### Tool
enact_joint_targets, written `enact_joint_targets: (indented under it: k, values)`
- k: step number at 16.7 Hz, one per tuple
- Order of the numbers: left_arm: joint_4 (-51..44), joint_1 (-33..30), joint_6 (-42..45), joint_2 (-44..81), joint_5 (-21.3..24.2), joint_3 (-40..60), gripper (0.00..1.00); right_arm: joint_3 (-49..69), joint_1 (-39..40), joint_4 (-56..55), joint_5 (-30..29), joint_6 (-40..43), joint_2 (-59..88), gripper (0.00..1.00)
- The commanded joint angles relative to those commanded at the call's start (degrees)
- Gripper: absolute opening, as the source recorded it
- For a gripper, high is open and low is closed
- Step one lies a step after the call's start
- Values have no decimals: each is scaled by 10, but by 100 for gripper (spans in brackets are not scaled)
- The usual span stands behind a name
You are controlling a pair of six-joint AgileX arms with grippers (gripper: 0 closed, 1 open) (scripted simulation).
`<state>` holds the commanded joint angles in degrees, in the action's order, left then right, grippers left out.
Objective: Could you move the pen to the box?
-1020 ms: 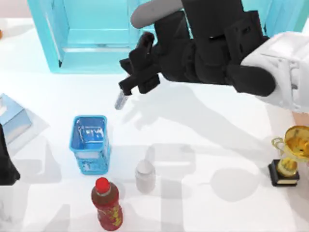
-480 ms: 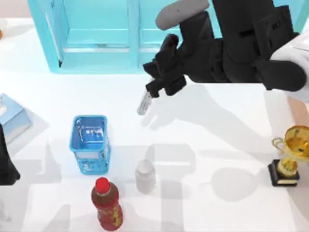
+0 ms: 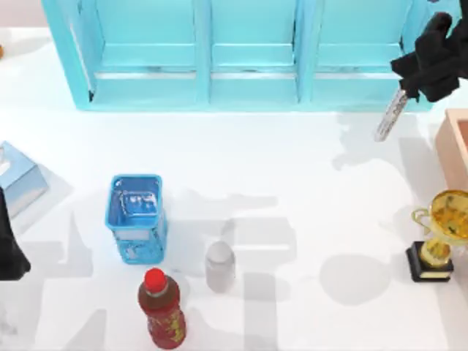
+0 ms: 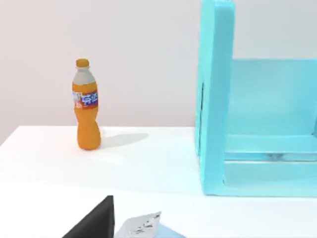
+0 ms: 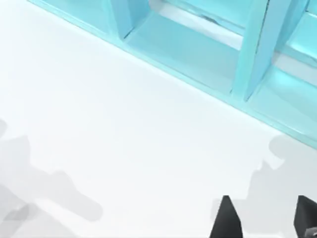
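Observation:
My right gripper hangs at the far right, in front of the blue shelf, shut on the pen. The pen is slim and silver-grey, and slants down and to the left from the fingers above the table. The box is salmon-peach with thick walls, cut off by the right edge, just right of and nearer than the pen's tip. In the right wrist view two dark fingertips stand over the white table. My left arm is parked at the left edge.
A light-blue shelf unit runs along the back. A gold trophy stands in front of the box. A blue mesh basket, a white bottle, a red-capped bottle and a tissue box stand to the left. An orange bottle stands far back.
My right arm has swung far to the right with the pen, from above the table's middle back to beside the box. Nothing else has moved.

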<state>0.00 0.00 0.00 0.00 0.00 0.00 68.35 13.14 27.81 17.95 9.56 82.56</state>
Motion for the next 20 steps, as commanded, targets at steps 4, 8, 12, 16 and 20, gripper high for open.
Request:
enact_joint_targets:
  k: [4, 8, 12, 16, 20]
  values:
    - [0, 0, 0, 0, 0, 0, 100, -11, -204, 105, 29, 83, -68, 0]
    - [0, 0, 0, 0, 0, 0, 100, -29, -337, 202, 62, 166, -141, 0]
    - [0, 0, 0, 0, 0, 0, 100, -41, -374, 238, 78, 200, -173, 0]
    - [0, 0, 0, 0, 0, 0, 100, -40, -372, 235, 76, 198, -171, 0]
    - [0, 0, 0, 0, 0, 0, 100, -78, -359, 184, 69, 187, -163, 0]
